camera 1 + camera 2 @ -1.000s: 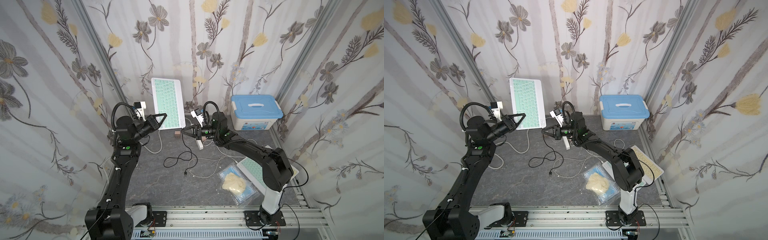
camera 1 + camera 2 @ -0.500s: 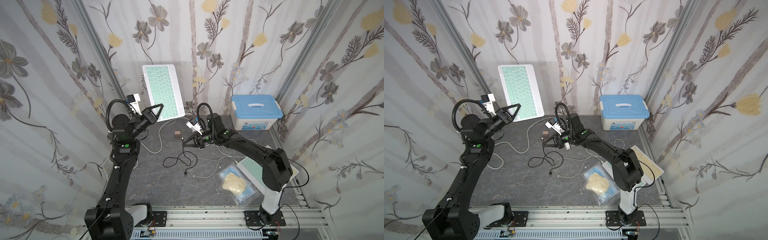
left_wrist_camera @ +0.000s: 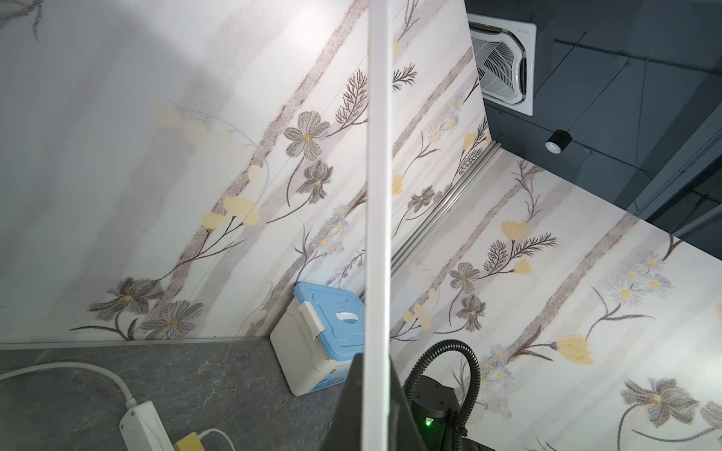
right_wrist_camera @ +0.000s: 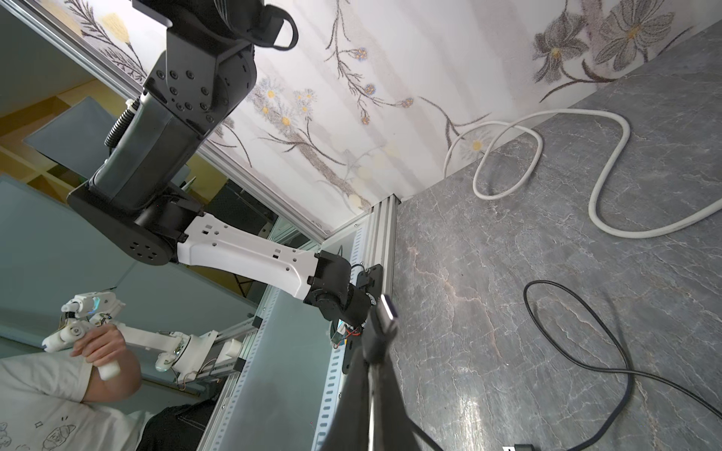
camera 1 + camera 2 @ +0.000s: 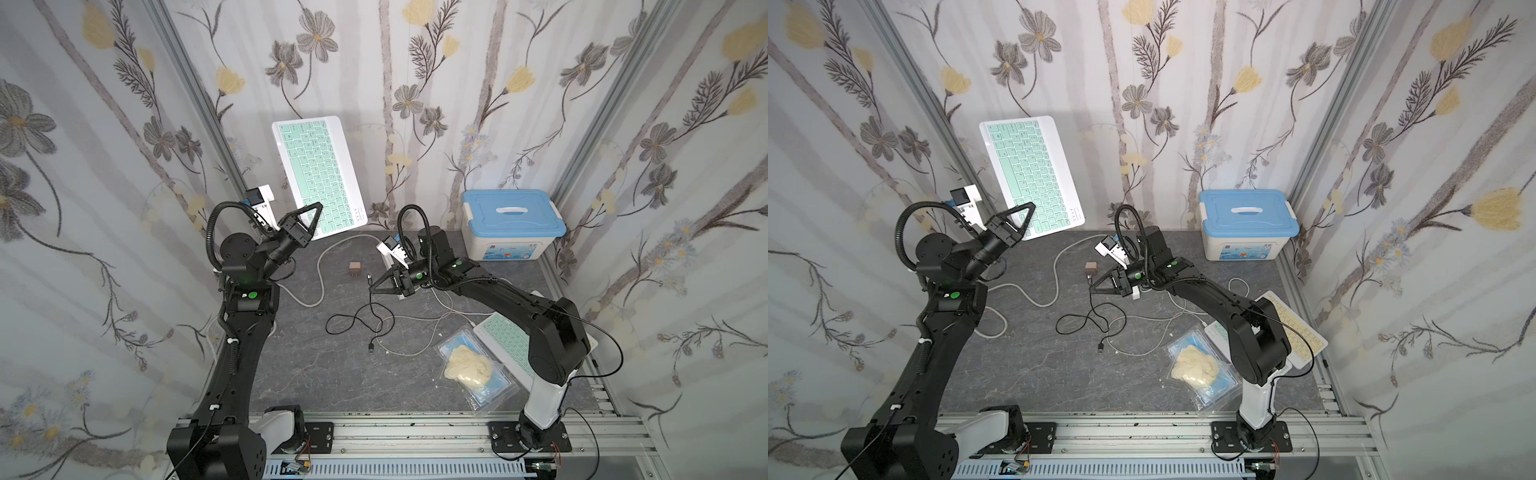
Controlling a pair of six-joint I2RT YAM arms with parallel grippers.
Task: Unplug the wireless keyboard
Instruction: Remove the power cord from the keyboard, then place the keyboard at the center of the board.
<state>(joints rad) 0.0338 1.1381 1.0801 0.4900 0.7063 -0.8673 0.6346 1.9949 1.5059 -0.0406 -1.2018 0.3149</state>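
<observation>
Left gripper (image 5: 311, 214): clamped tight on the near edge of the wireless keyboard (image 5: 318, 166). In the left wrist view the white edge of the board (image 3: 377, 195) runs straight out from between the dark fingers.
Wireless keyboard: up in the air at the far left, clear of the table (image 5: 299, 374) and tilted, with its mint keys facing the top cameras. It shows in both top views (image 5: 1030, 166), in front of the flowered wall.
Right gripper (image 5: 371, 286): pinched together on the cable plug (image 5: 369, 277), out over the middle of the table. The wrist view shows the plug's metal tip (image 4: 386, 314) poking out past the fingers (image 4: 367, 390).
Cable plug and keyboard: well apart, with nothing joining them.
Black cable (image 5: 353, 322): hangs down from the plug, loops on the table, and its other end (image 5: 371, 345) lies loose nearer the front.
White cord (image 5: 322, 270): snakes across the table between the two arms.
Brown cube (image 5: 354, 267): sits on the table just left of the right gripper.
Blue-lidded box (image 5: 513, 220): far right corner, lid on.
Second keyboard (image 5: 505, 336): near right, partly under the right arm.
Plastic bag (image 5: 467, 365): lies beside that keyboard, with something cream-coloured inside.
</observation>
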